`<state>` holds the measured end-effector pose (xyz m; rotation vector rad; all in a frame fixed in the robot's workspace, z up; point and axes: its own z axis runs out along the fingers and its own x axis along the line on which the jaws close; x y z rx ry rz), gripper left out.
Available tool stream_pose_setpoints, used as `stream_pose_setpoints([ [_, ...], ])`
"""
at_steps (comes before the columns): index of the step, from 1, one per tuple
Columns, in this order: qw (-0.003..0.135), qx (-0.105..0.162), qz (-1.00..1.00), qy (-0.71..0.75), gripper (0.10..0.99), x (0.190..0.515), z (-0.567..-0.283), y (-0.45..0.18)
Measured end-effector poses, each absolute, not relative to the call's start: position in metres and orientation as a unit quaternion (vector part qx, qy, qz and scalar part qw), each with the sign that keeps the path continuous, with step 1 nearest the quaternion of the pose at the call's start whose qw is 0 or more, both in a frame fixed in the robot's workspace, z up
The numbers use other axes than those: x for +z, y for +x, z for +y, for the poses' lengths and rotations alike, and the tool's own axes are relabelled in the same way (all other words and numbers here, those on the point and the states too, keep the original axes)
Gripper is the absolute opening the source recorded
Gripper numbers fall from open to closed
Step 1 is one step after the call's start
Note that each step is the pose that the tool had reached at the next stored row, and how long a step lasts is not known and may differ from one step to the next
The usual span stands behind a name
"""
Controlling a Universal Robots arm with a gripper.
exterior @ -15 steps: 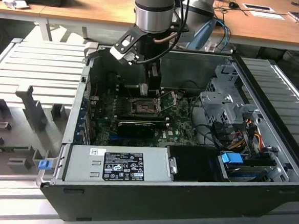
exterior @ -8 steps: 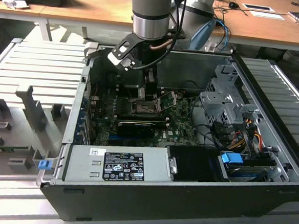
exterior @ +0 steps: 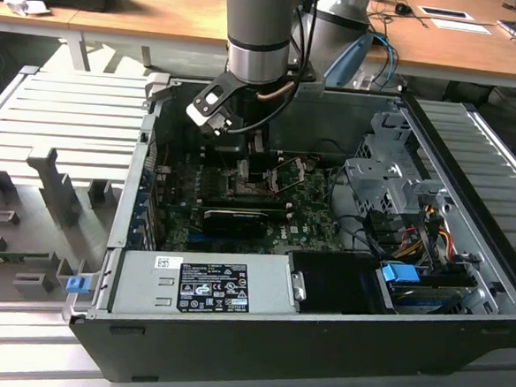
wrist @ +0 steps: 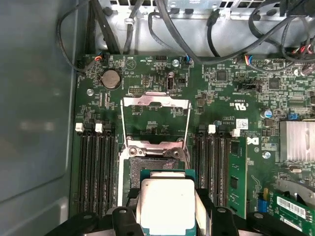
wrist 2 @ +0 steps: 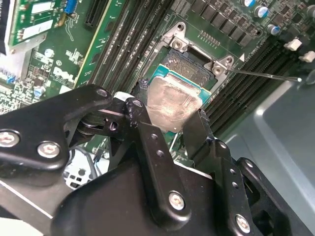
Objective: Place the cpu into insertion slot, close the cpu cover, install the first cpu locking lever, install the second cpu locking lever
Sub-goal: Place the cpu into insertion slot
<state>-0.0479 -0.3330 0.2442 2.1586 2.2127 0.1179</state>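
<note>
The single black two-fingered gripper [exterior: 245, 168] of the grey arm reaches down into an open dark metal computer case [exterior: 255, 357]. In both wrist views its jaws are clenched on the small, thin, square cpu with the pale silvery metal face [wrist 2: 172, 101] [wrist: 165, 204]. One black finger [wrist 2: 147, 135] presses on one edge of the chip and the other finger presses on the opposite edge. The gripper [wrist 2: 170, 118] [wrist: 166, 212] holds the chip face up between the jaws.

Directly beneath and just beyond the jaws is the square dark insertion slot with a silvery metal rim [wrist: 147, 164] [wrist 2: 189, 64]. The chip overlaps the part of the slot nearest the jaws, and the far part is uncovered. Whether the chip touches the slot floor cannot be told.

Just past the slot, further from the jaws, the thin square silvery cpu cover with a large window [wrist: 155, 102] is swung open away from the slot. It is hinged at the slot's far edge. A thin steel wire rod [wrist: 189, 123] runs along one side of the cover.

Long black memory slots [wrist: 98, 172] run on either side of the jaws across the green circuit board [wrist: 147, 73]. A round silvery coin battery [wrist: 110, 77] sits on the board well beyond the jaws, past the cover. In the exterior view, a grey metal power supply box [exterior: 203, 283] lies inside the case, well apart from the jaws.
</note>
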Motion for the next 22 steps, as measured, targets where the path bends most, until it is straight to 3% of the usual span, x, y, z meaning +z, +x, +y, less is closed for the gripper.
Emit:
stream_pose_setpoints([
  [22, 0.025, 0.038, 0.702, 0.711, 0.525, 0.21, -0.321, -0.048],
])
